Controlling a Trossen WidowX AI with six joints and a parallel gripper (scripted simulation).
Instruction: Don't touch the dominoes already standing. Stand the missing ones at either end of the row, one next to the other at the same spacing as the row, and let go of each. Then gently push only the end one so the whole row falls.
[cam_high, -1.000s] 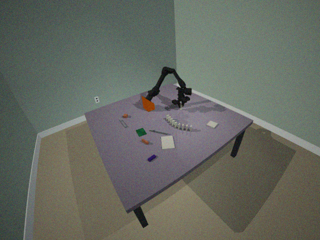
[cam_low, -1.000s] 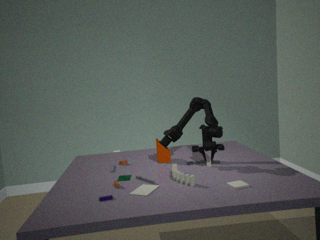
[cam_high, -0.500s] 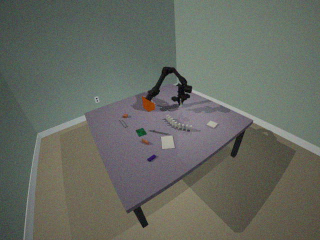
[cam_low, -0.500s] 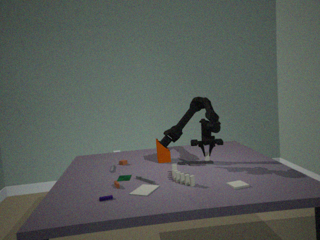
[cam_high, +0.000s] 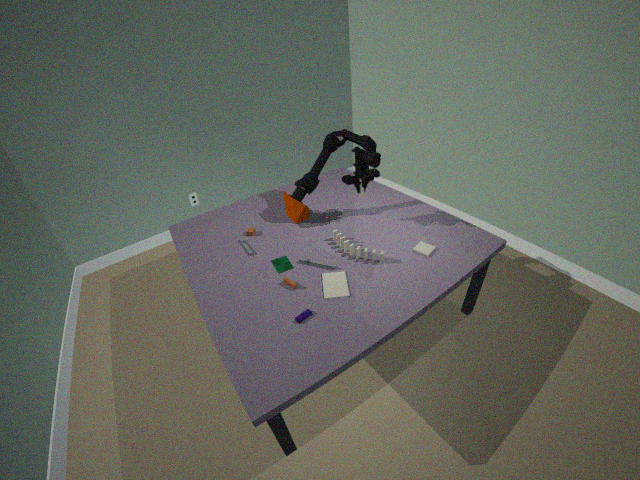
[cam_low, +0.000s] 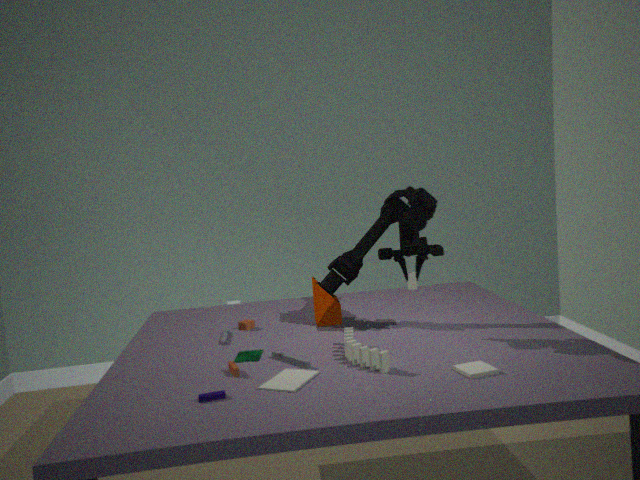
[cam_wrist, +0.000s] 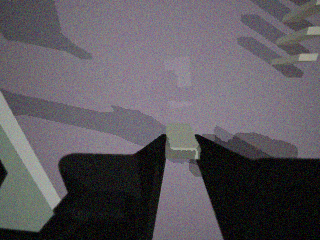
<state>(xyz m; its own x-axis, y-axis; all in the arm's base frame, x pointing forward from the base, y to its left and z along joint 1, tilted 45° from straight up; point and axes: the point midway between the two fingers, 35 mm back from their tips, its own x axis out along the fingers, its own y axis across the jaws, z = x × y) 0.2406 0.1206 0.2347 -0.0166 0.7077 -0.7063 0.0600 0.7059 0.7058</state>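
My gripper (cam_high: 361, 190) (cam_low: 412, 279) (cam_wrist: 179, 138) is shut on a pale domino (cam_high: 361, 190) (cam_low: 412, 282) (cam_wrist: 181, 136). It holds the domino upright above the table, behind the row in the top and exterior views. The row of pale standing dominoes (cam_high: 358, 252) (cam_low: 364, 356) curves across the table in front of the arm. Three dominoes of the row also show in the wrist view, at the upper right. All the dominoes in the row look upright. No other loose domino can be made out.
A pale square block (cam_high: 424, 249) (cam_low: 476, 368) lies right of the row. A white flat pad (cam_high: 335, 285) (cam_low: 289, 379), a grey bar (cam_high: 316, 264) (cam_low: 290, 359), a green square (cam_high: 282, 264) (cam_low: 249, 355), two orange blocks and a purple block (cam_high: 303, 316) (cam_low: 211, 396) lie left or in front of it.
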